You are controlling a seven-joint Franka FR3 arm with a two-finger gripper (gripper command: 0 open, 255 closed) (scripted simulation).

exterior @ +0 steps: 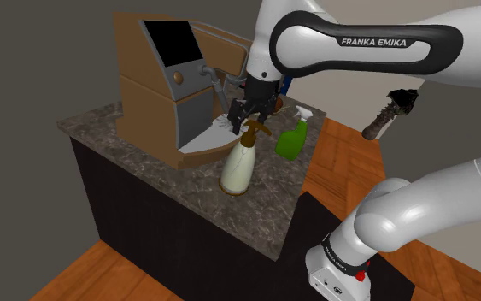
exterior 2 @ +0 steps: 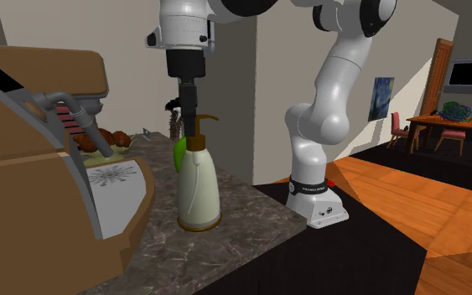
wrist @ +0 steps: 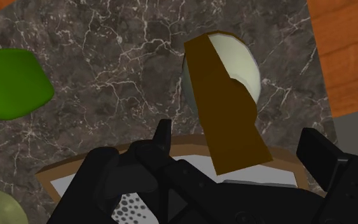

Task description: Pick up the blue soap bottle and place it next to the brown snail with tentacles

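Wrist view: gripper released, fingers apart, directly above cream soap bottle; green spray bottle near it.

The light in here is uneven, with bright patches and shadows. The dark marble counter looks dim under faint shadows, while a brighter band lies across the orange wooden floor.

I can read one marking from here: "FRANKA EMIKA" (white capitals) on the dark panel of the arm's upper link.
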